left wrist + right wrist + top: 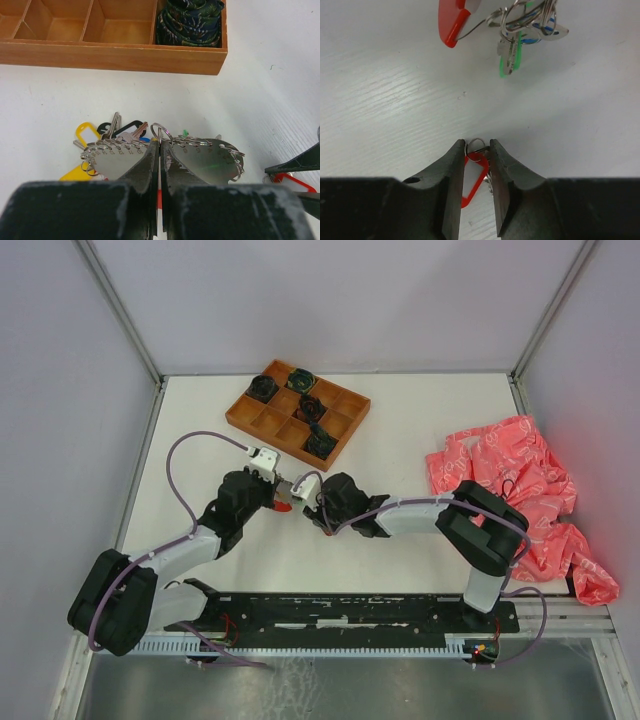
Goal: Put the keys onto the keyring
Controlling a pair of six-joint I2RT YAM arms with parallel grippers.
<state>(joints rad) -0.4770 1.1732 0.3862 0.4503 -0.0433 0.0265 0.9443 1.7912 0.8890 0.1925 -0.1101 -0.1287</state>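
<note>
The keyring [451, 22] hung just above the table [400, 420], near its middle in front of the arms. It was pinched in the left claw [160, 147], whose fingers were fully closed on its grey metal part. Keys hung from it on small rings, among them a yellow-tagged key [86, 134] and a green-tagged key [517, 55].

Beyond them sat a wooden tray [272, 422] split into compartments. Several held dark coiled bundles [320, 442], and the rest had nothing in them.

The right claw [477, 145] was just beside the keyring, its fingers narrowly apart on either side of a red-tagged key [470, 182] lying on the table. Whether they were actually pinching it could not be told.

The right wrist view showed the keyring's red curve and that small ring between the fingers. The left wrist view showed the row of rings along the grey plate. The overhead view alone took in the crumpled pink bag [510, 480] at the right.
</note>
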